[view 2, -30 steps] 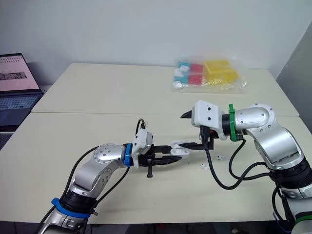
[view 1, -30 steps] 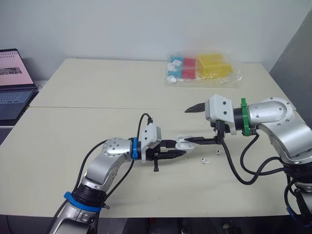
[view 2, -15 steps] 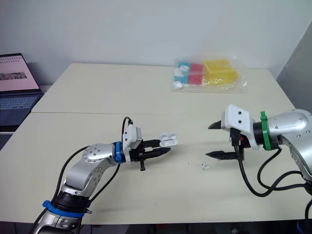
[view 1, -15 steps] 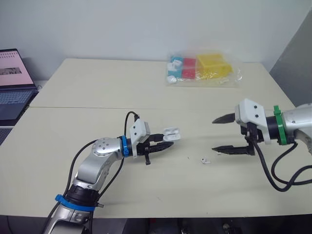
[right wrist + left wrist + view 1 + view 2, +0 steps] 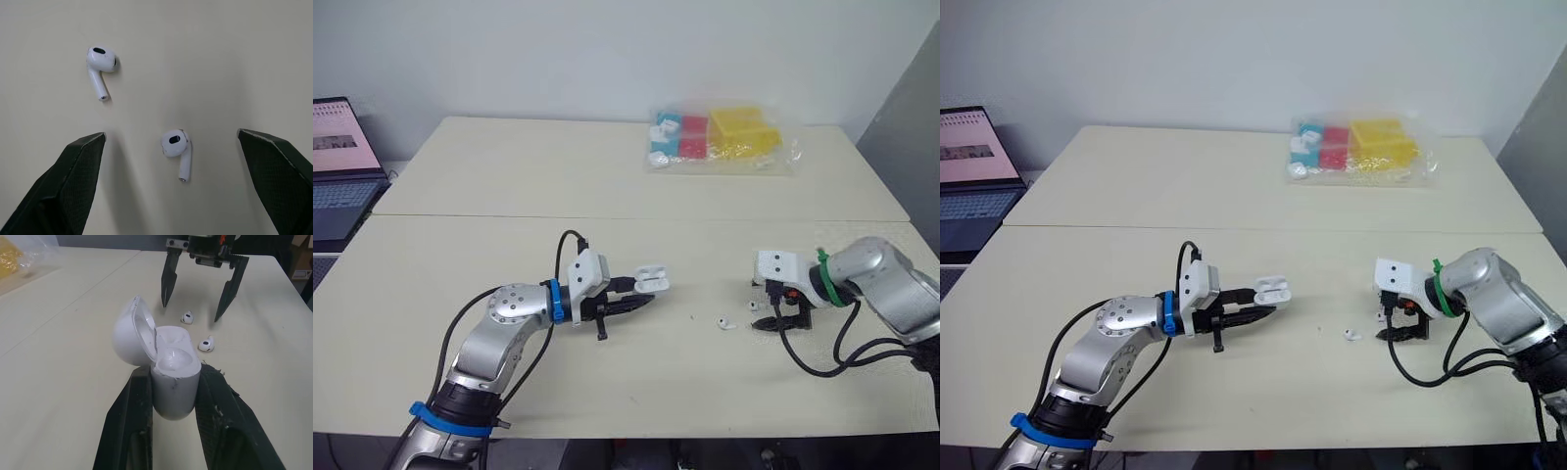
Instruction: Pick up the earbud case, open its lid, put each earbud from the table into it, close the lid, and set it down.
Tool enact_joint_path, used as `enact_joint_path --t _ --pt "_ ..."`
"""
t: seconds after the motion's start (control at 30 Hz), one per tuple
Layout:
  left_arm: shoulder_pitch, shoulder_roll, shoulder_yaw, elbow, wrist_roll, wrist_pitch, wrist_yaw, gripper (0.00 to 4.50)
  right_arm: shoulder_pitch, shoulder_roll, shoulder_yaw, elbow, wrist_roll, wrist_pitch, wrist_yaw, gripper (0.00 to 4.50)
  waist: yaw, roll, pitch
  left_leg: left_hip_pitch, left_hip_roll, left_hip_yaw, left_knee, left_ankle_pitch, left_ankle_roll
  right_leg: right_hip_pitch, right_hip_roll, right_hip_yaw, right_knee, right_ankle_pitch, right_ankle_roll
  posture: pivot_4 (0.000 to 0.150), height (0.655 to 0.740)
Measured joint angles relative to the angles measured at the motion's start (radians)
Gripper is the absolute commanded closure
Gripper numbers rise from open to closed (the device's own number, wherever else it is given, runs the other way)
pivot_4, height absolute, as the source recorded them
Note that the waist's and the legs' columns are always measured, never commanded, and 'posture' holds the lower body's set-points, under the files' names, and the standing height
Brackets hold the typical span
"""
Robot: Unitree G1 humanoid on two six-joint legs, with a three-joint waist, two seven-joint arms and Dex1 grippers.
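The white earbud case is held above the table with its lid swung open, and my left gripper is shut on its body. Two white earbuds lie on the table to the right of it: one nearer the case and one farther right. My right gripper points down over them, open. The farther earbud lies between its fingers and the other earbud lies just outside them. In the left wrist view that gripper straddles one earbud.
A clear plastic bag with blue, red and yellow boxes lies at the back of the table. An open laptop stands beyond the table's left edge. A seam runs across the tabletop.
My right gripper left the case, swung right, then dropped down over the earbuds, pointing downward. My left gripper drew the case back to the left, its lid now open.
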Motion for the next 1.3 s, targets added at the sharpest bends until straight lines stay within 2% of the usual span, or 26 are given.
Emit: enact_joint_path --t 0.33,0.43,0.57,0.73,0.9,1.13,1.3 --pt "0.013 -0.004 0.000 -0.024 0.001 0.000 0.019 3.70 -0.020 0.050 -0.001 0.079 -0.030 -0.032 0.018 0.00 0.000 0.000 0.000 0.001 0.000 0.000 0.000 0.000 0.000 0.000 0.000 -0.001 0.001 0.000 0.000 0.150 0.7378" --pt "0.013 -0.007 0.000 -0.024 0.001 0.000 0.019 3.70 -0.020 0.064 -0.001 0.087 -0.037 -0.030 0.023 0.89 -0.001 0.000 0.000 0.001 0.000 0.000 0.000 0.000 0.000 0.000 0.000 0.000 0.001 0.000 0.000 0.150 0.7378" --pt "0.013 -0.007 0.000 -0.024 0.004 0.000 0.018 3.70 -0.020 0.063 -0.001 0.096 -0.045 -0.037 0.042 2.39 0.000 0.000 0.000 0.001 0.000 0.000 0.000 0.000 0.000 0.001 0.000 -0.001 0.001 0.000 0.000 0.150 0.7378" --pt "0.012 -0.007 0.000 -0.024 0.005 0.000 0.018 3.70 -0.018 0.064 -0.005 0.095 -0.045 -0.031 0.045 3.98 -0.001 0.000 0.000 0.001 0.000 0.000 0.000 0.000 0.000 0.001 0.000 -0.001 0.001 0.000 0.000 0.150 0.7378" --pt "0.012 -0.007 -0.001 -0.025 0.006 0.001 0.018 3.70 -0.002 0.054 -0.015 0.075 -0.042 -0.031 0.062 4.06 0.000 0.000 0.000 0.001 0.000 0.000 0.000 0.000 0.000 0.001 0.000 -0.001 0.001 0.000 0.000 0.150 0.7378" --pt "0.022 -0.004 -0.005 -0.032 0.009 0.005 0.020 3.70 0.099 -0.133 -0.036 -0.017 -0.043 -0.144 0.172 4.06 0.001 0.001 0.000 0.001 0.000 0.000 0.000 0.000 0.000 0.001 -0.001 -0.001 0.000 0.000 0.000 0.150 0.7378" --pt "0.031 -0.004 -0.009 -0.037 0.014 0.005 0.020 3.70 0.173 -0.195 -0.051 -0.013 -0.076 -0.218 0.191 4.06 0.000 0.001 0.000 0.002 0.000 0.001 0.000 0.000 0.000 0.001 0.000 -0.001 0.002 0.000 0.000 0.150 0.7378"
